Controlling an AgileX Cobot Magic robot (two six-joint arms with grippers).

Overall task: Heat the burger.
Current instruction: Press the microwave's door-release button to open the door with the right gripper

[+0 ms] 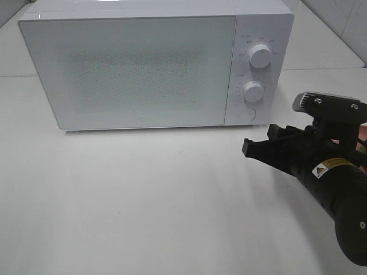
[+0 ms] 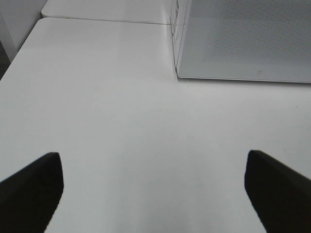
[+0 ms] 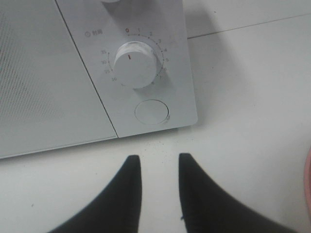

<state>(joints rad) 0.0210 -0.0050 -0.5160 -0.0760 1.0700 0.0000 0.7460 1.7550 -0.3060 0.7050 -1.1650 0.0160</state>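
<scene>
burger isn't in any view, just a pink rim (image 3: 308,187) beside my right gripper (image 3: 156,160). its fingers are nearly together, pinching nothing, probably to poke the microwave (image 1: 143,69) door button (image 3: 151,112). left gripper (image 2: 153,194) hangs spread wide, idle.

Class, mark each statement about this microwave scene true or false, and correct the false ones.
1. The white box-shaped microwave oven has its door closed. True.
2. The right gripper grips a dial. False: its narrowly parted jaws hold nothing, short of the control panel.
3. The left gripper is open wide above the white table. True.
4. The round white push button sits above both dials. False: it sits below the lower white dial.
</scene>
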